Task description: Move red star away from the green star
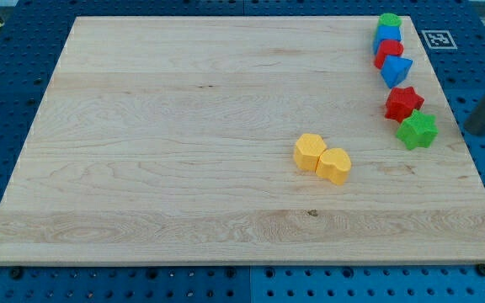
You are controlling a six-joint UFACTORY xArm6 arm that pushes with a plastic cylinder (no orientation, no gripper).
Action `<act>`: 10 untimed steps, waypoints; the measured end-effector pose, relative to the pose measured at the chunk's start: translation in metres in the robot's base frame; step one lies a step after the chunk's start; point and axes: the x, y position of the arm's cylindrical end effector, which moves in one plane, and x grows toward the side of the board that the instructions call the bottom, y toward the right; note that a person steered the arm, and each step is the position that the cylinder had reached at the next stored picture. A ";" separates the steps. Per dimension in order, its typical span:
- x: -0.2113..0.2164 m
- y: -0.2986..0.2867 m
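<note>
Red star-shaped block (403,103) lies near the wooden board's (183,126) right edge, upper half, touching the green star-shaped block (418,130) just below-right of it. My tip (475,132), a bare dark rod end holding nothing, sits off the board's right edge, right of the green star, apart from both. Above the red star: blue block (397,71), red block (386,52), blue block (387,35), green block (389,20) at the top right corner. Two touching yellow blocks (322,158) mid-board.
</note>
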 end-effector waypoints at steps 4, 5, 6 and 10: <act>-0.040 -0.096; -0.039 -0.091; -0.021 -0.069; -0.029 -0.195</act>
